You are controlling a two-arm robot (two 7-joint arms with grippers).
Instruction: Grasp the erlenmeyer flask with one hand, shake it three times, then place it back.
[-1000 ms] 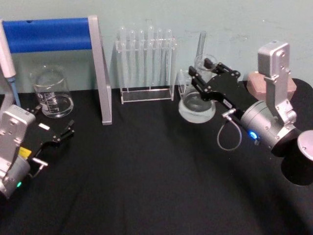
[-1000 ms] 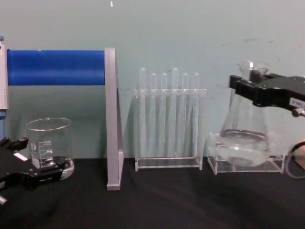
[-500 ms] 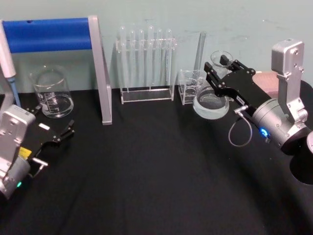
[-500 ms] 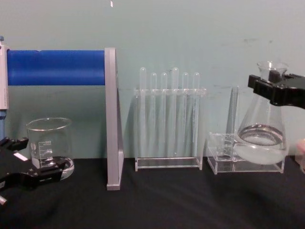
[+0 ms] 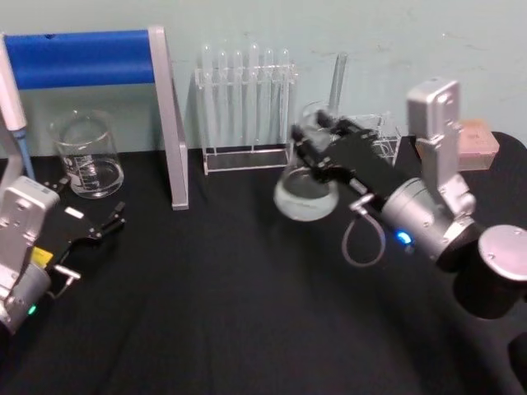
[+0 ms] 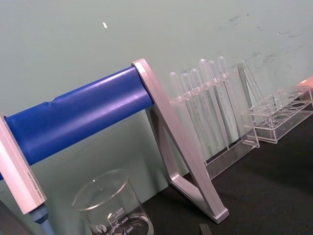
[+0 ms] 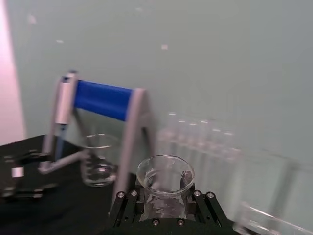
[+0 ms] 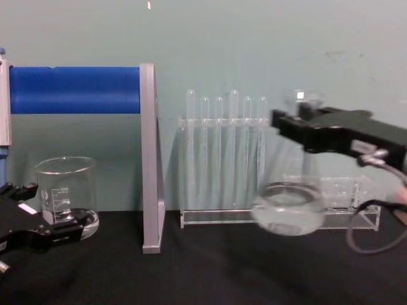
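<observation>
The erlenmeyer flask (image 5: 304, 194) is a clear conical flask with liquid swirling in its wide base. It hangs in the air above the black table, in front of the test tube rack (image 5: 247, 107). My right gripper (image 5: 315, 138) is shut on its neck just below the flared rim. In the chest view the flask (image 8: 289, 208) floats off the table under the right gripper (image 8: 299, 125). The right wrist view looks down on the flask's rim (image 7: 165, 175) between the black fingers (image 7: 123, 205). My left gripper (image 5: 89, 216) rests open at the table's left, beside the beaker.
A glass beaker (image 5: 86, 156) stands at the back left under a blue bar on a grey stand (image 5: 169, 123). A small clear rack (image 5: 385, 138) and a pink block (image 5: 479, 138) sit at the back right. A pipette (image 5: 11, 99) leans at the far left.
The right gripper has swung the flask first to the right, then back to the left and toward the table's middle. The liquid is sloshing. The left arm has not moved.
</observation>
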